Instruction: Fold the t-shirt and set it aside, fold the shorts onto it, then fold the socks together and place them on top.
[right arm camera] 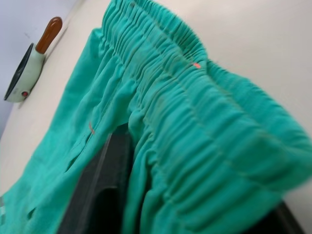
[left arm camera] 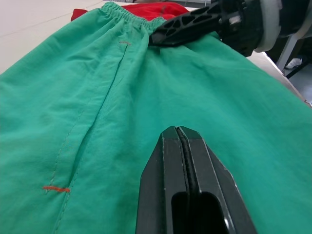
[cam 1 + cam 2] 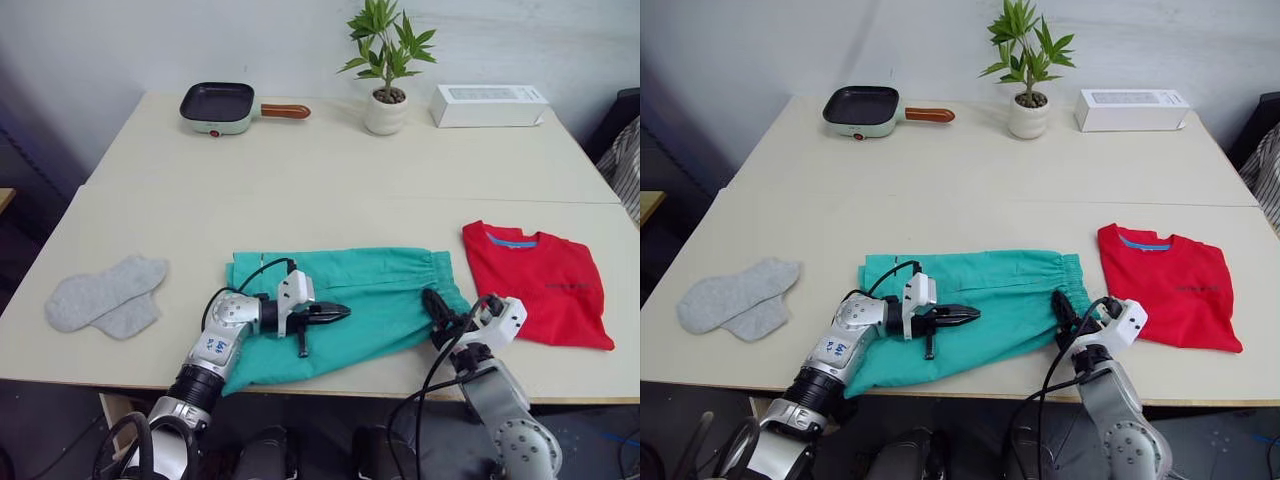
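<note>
Shorts [image 3: 360, 300] of smooth teal cloth lie flat at the worktop's [image 3: 300, 180] near edge; right gripper [image 3: 437, 306] fingers are closing on their gathered waistband, left gripper [image 3: 335, 314] fingers closed, empty, above them.

The two head views look forward and down from above the near table [image 3: 330, 180] edge, facing the far wall. Both cover the same scene, from the socks [image 3: 108, 294] at left to the t-shirt [image 3: 538, 282] at right.

The left wrist view sits close over the shorts [image 2: 97, 112], facing right along them toward the waistband, t-shirt and right gripper [image 2: 195, 24].

The right wrist view sits very close at the waistband, facing left and far toward the pan [image 1: 30, 61], and shares the shorts.
</note>
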